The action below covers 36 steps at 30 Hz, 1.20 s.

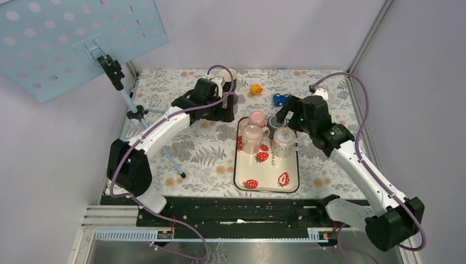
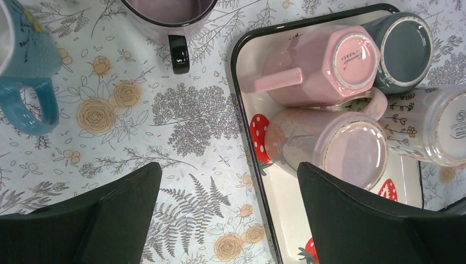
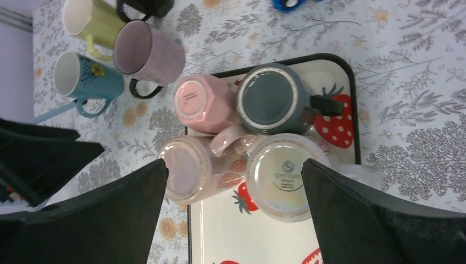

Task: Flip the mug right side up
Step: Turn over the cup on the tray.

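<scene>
Reaching fwd and inward from both near corners, the 2 arms meet over the far end of the tray [image 1: 266,190]. L arm is bent at the elbow, with its wrist over the table [image 1: 192,149] just off the tray's far-left corner. The left gripper [image 2: 228,168] points down, fingers [image 2: 112,212] spread wide, nothing betw them; cloth and tray rim lie below. R arm angles up-left, with the right gripper [image 3: 233,165] hanging above the mugs, also wide open and empty.

4 mugs stand bottom-up on the tray's far end, packed tight: pink mug [image 1: 256,117] and grey mug [image 1: 273,122] at the back, speckled mug [image 1: 251,137] and floral mug [image 1: 284,142] in front. The pink one touches grey and speckled, and a handle sits squeezed betw speckled and floral.

Off the tray to the left, upright: purple mug [image 3: 151,52] just beside the corner, then blue mug [image 3: 88,77], yellow mug [image 3: 90,19], black mug [image 3: 145,5]. A yellow toy [image 1: 256,88] and blue toy [image 1: 280,99] lie farther back. A tripod [image 1: 137,115] w/ a perforated board [image 1: 71,38] stands left, one leg passing under the L forearm.
</scene>
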Tool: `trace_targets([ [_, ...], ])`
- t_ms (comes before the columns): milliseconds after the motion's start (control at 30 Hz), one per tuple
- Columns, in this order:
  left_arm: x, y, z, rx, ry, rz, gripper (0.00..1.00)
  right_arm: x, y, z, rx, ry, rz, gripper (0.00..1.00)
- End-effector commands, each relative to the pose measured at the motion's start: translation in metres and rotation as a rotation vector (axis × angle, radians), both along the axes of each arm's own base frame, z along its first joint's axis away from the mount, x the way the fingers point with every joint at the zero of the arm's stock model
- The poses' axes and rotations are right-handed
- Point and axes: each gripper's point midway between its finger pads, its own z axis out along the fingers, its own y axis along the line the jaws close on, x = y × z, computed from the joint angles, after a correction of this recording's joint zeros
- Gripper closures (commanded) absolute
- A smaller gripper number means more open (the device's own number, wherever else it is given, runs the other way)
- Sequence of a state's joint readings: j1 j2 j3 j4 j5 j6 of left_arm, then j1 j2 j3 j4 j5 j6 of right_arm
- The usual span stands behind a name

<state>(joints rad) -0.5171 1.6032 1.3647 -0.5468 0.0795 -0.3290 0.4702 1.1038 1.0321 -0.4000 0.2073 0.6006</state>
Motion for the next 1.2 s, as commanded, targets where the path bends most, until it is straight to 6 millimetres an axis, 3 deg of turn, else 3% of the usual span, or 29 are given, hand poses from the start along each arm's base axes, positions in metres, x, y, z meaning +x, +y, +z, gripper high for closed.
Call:
trace_targets([
  [0,0.002,-0.009,0.02,-0.062,-0.069,-0.028,0.01,0.009,-0.009,-0.008,0.113,0.023,-0.019,0.0],
  [433,-0.002,-0.01,0.017,-0.075,-0.076,-0.043,0.01,0.03,-0.055,-0.062,0.305,0.088,-0.124,0.0],
  [767,-0.003,-0.007,0.016,-0.07,-0.082,-0.037,0.01,0.033,-0.044,-0.08,0.395,0.1,-0.09,0.0],
  [1167,-0.002,-0.004,0.017,-0.066,-0.089,-0.022,0.01,0.006,-0.039,-0.094,0.428,0.141,-0.075,0.0],
])
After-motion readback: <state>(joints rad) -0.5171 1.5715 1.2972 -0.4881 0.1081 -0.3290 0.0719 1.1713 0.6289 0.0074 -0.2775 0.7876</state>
